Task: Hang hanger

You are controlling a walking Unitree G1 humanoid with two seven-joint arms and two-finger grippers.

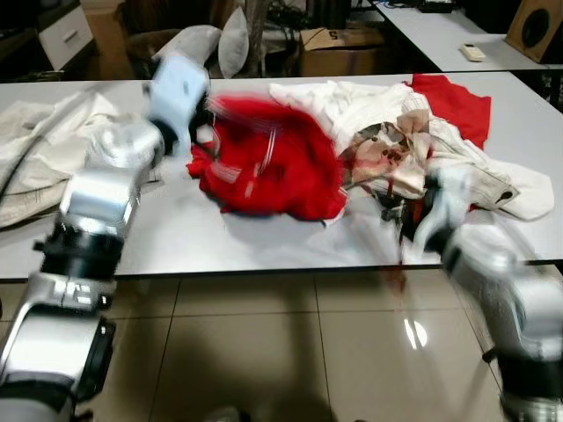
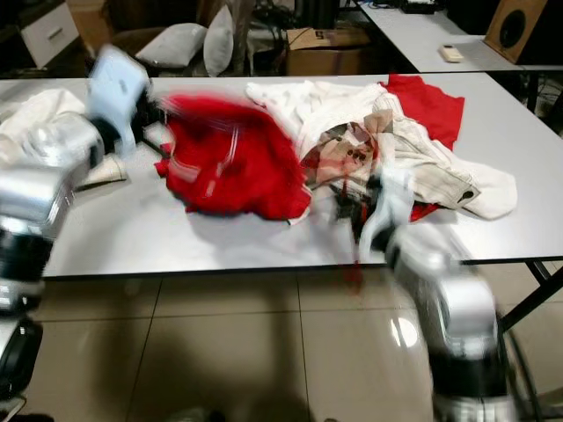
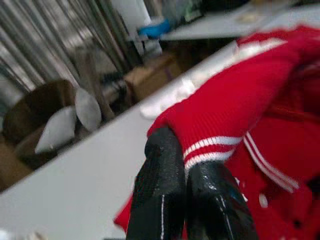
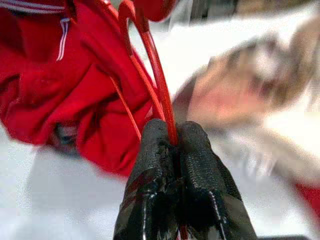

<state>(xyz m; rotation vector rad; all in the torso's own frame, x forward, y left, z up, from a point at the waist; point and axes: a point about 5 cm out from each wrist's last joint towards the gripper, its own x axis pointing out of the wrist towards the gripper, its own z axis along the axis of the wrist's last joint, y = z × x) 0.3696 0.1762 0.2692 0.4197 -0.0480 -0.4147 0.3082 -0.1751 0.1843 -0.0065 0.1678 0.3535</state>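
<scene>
Grey bench across the head view, heaped with clothes. Both arms blurred.

Left end effector: fingers pressed together on the white-striped cuff of the red sweater. In the head view this arm reaches over the bench's 9 o'clock side, its white wrist housing at the sweater's 10 o'clock edge. Sweater lies bunched near bench centre, part of it lifted toward the wrist.

Right end effector: fingers closed on the thin red hanger, which runs from between the fingertips toward the red sweater and curves at its far end (the hook end is partly hidden against the red cloth). In the head view the right arm sits at the bench's 4 o'clock edge, a faint red streak below it; too smeared to read more.

Pile of white and patterned garments at 2 o'clock of the sweater, touching it. Red cloth behind that pile. Pale garment at far 9 o'clock. Tiled floor below.
</scene>
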